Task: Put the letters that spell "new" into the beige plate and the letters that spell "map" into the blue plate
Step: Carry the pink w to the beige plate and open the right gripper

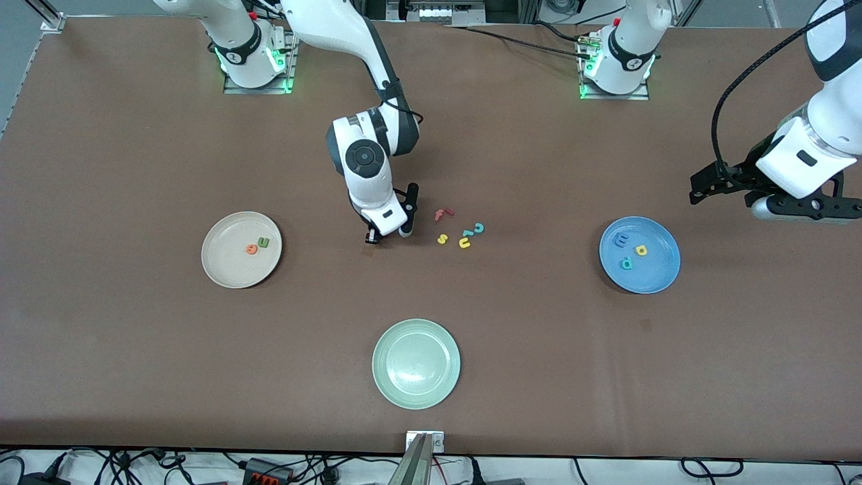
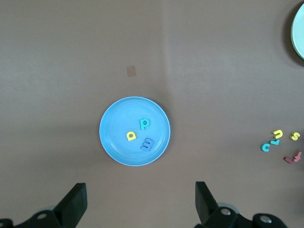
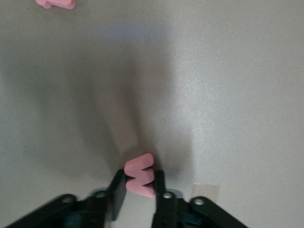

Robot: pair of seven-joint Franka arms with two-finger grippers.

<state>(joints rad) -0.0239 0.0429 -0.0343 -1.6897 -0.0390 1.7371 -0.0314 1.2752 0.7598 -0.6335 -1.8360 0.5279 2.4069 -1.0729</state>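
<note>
My right gripper is down at the table beside the loose letters, toward the right arm's end of them. In the right wrist view it is shut on the salmon-red w. The beige plate holds the orange e and the dark green n. On the blue plate lie the blue m, yellow a and teal p. My left gripper waits open above the table beside the blue plate, toward the left arm's end.
Loose letters lie mid-table: a red f, yellow s, yellow u and teal c. A pale green plate sits nearer the front camera, at the middle of the table.
</note>
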